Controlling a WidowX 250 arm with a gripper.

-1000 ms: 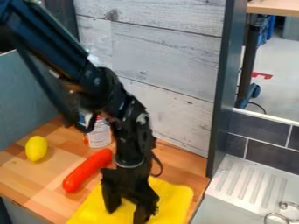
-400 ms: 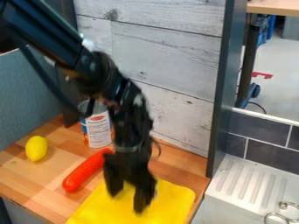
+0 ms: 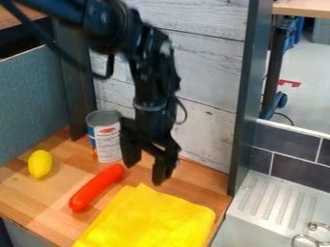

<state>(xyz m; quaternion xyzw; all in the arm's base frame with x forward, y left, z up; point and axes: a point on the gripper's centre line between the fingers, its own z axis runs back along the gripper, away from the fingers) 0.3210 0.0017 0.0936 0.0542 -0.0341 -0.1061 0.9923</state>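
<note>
The black gripper (image 3: 144, 174) hangs open above the wooden counter, just beyond the far edge of a yellow cloth (image 3: 151, 219). Nothing is between its fingers. The cloth lies spread at the counter's front right, with a small raised corner at its far edge. Left of the gripper, a red sausage-shaped item (image 3: 97, 187) lies at a slant. Behind that stands a can with a white and blue label (image 3: 107, 140), close to the gripper's left side. A yellow lemon (image 3: 40, 163) rests at the left.
A whitewashed plank wall (image 3: 199, 72) rises behind the counter (image 3: 26, 198). To the right stands a dark upright post (image 3: 246, 96), with a white ridged drainboard (image 3: 274, 198) beyond it. A blue-grey panel (image 3: 32, 101) borders the left side.
The gripper has risen off the yellow cloth and moved back toward the wall, uncovering the cloth. The cloth's far edge now has a raised corner. The can has come into fuller view.
</note>
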